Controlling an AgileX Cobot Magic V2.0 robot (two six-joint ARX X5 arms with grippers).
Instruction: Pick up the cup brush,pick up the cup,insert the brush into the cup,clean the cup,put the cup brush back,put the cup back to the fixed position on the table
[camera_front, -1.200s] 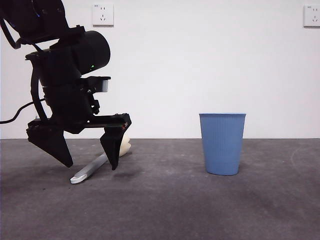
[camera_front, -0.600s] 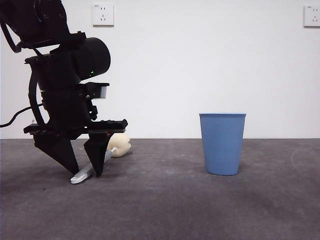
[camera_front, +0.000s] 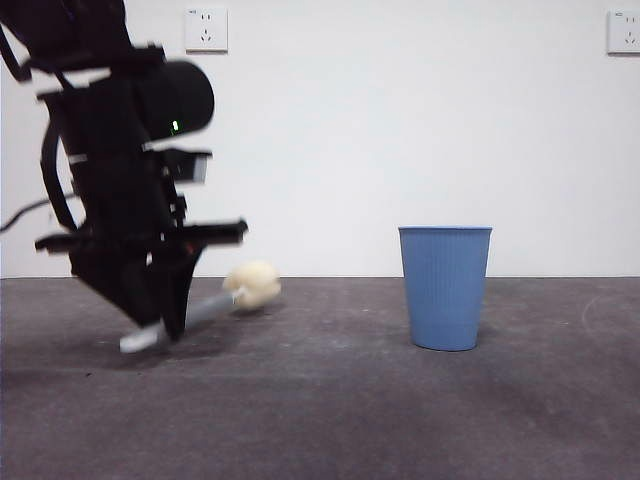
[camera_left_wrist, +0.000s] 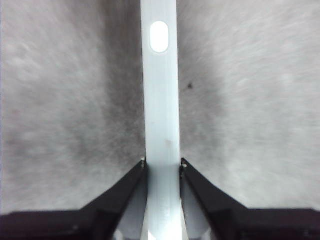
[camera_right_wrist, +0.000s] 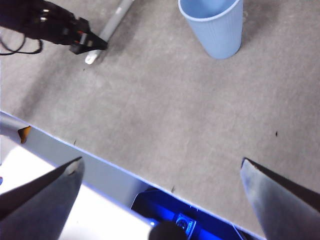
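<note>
The cup brush (camera_front: 215, 305) lies low at the left of the table (camera_front: 400, 420), its cream sponge head (camera_front: 252, 285) raised a little and its whitish tip toward the front. My left gripper (camera_front: 160, 325) is shut on its grey handle (camera_left_wrist: 161, 100), with both jaws pressed against its sides. The blue ribbed cup (camera_front: 445, 287) stands upright to the right, apart from the brush. It also shows in the right wrist view (camera_right_wrist: 212, 25), as do the brush handle (camera_right_wrist: 112, 22) and the left gripper (camera_right_wrist: 75, 35). My right gripper (camera_right_wrist: 161, 160) is open and empty, high above the table's near edge.
A white wall with two sockets (camera_front: 205, 28) stands behind the table. The table's near edge with a light blue strip (camera_right_wrist: 100, 170) shows under the right gripper.
My left gripper's jaws have closed from wide open onto the brush handle. The brush has shifted, and its sponge head is now slightly higher and further right.
</note>
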